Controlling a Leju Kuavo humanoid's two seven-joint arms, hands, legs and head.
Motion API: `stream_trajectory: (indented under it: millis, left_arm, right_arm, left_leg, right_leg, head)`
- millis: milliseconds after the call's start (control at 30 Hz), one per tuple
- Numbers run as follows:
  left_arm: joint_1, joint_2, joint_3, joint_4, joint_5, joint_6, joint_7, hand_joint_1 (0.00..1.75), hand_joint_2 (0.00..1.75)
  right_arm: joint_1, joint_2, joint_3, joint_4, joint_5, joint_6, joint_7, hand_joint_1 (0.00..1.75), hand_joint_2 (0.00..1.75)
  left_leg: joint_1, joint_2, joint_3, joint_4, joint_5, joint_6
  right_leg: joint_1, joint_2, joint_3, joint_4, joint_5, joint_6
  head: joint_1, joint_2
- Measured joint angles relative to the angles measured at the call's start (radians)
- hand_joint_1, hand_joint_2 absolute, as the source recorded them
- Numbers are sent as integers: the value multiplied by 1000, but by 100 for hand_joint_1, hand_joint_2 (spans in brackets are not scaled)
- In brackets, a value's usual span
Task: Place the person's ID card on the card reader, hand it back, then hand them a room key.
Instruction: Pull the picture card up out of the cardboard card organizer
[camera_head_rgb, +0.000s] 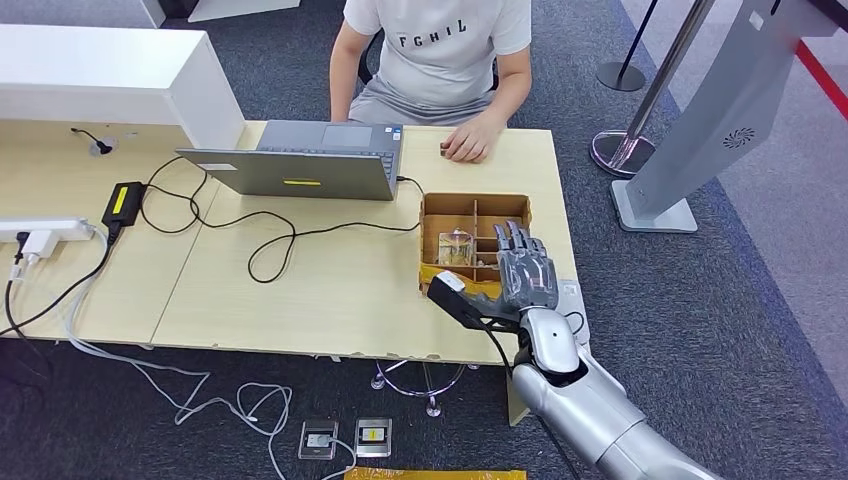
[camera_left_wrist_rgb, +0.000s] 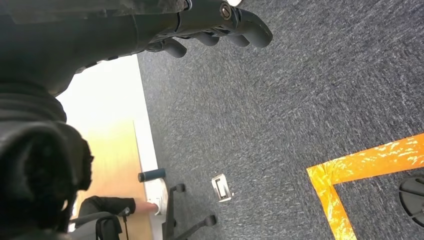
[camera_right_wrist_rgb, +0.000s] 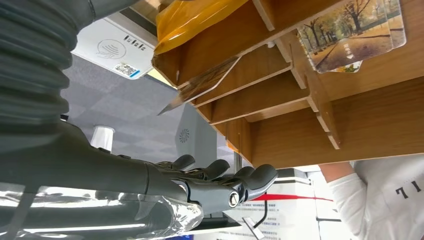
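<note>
Table (camera_head_rgb: 300, 290): pale wood, laptop (camera_head_rgb: 300, 165) at its 12 o'clock edge. Person (camera_head_rgb: 440, 50): seated beyond, hand (camera_head_rgb: 465, 140) resting at 1 o'clock. Box (camera_head_rgb: 475, 215): wooden, divided, at 3 o'clock. Right hand (camera_head_rgb: 525, 268): over the box, fingers spread, holding nothing. Left hand (camera_left_wrist_rgb: 215, 25): above carpet, fingers curled, empty. Reader (camera_right_wrist_rgb: 112, 50): white, beside the box (right wrist view). Cards (camera_right_wrist_rgb: 355, 37): tree-printed, in a compartment; ID card not identifiable.

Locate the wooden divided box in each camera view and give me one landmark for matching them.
Head view: the brown wooden divided box sits at the desk's right end, just beyond the right hand.
Left wrist view: not in it.
Right wrist view: its partitions fill the upper right.
Shared landmark: the tree-picture cards in one compartment.
</note>
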Motion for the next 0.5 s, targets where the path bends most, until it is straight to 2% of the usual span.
stream_trajectory:
  millis: [500]
  left_arm:
    - [0, 0, 0, 0, -12, -2, -1, 0, 0]
  right_arm:
    - [-17, 15, -14, 57, 33, 22, 27, 0, 175]
  left_leg:
    - [0, 0, 0, 0, 0, 0]
  right_leg:
    - [0, 0, 0, 0, 0, 0]
  head:
    - [0, 0]
